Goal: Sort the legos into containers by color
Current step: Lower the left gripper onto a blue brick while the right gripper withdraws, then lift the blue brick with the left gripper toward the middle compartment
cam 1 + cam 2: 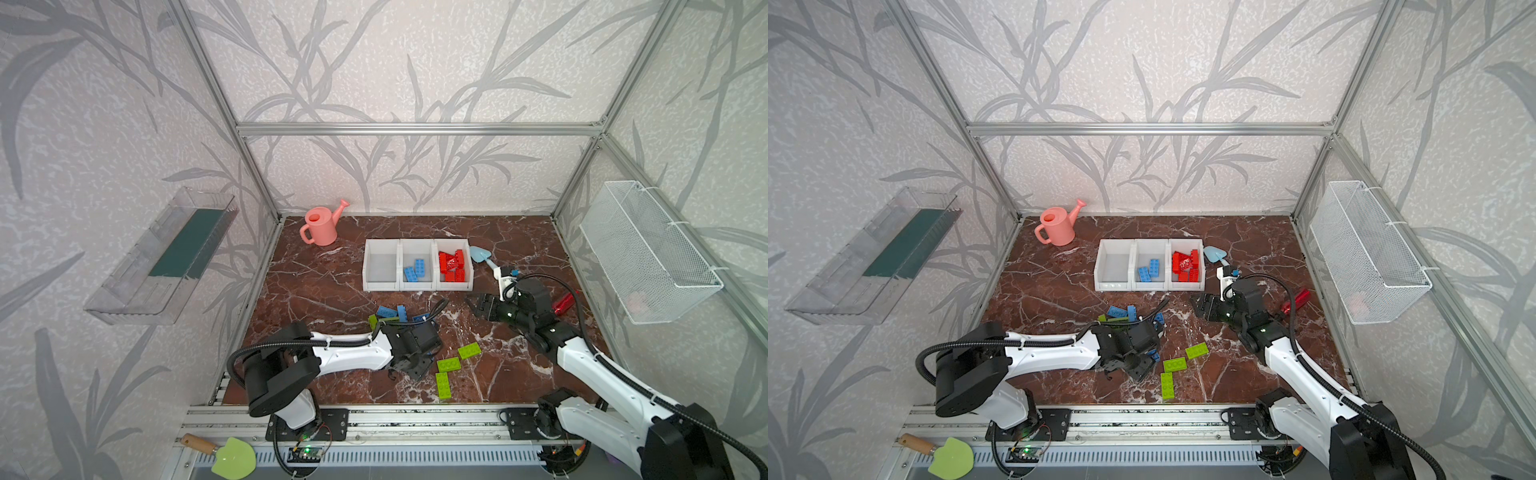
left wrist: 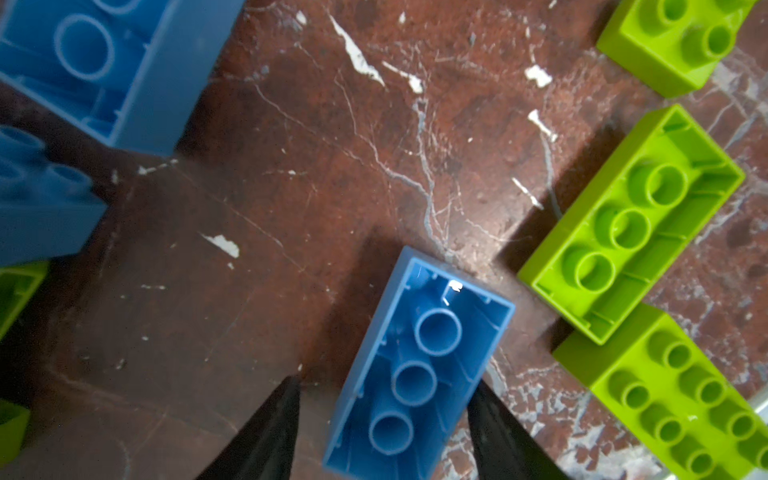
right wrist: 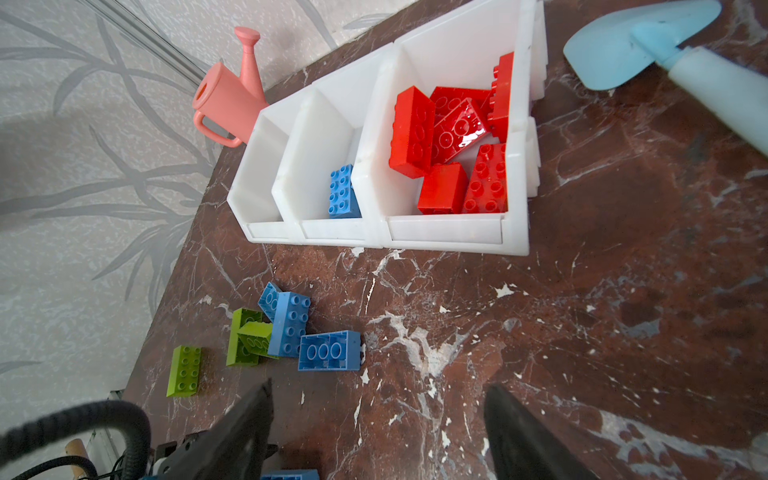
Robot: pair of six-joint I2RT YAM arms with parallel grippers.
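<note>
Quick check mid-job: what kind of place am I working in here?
Probably a robot test booth, not a home: aluminium frame holding wallpapered panels, left arm and right arm bolted to a rail, marble-look tabletop.

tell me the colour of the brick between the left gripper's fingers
The brick is blue, hollow side up; the left wrist view shows it best.

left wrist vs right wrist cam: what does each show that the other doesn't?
Left wrist only: the left tool, fingers either side of an upside-down blue lego, with a gap on one side; three green legos close by.
Right wrist only: the containers, with red legos in an end bin and a blue lego in the middle bin; a pink watering can; a light-blue scoop; the open, empty right tool.
Both: the marble tabletop and loose blue and green legos on it.
</note>
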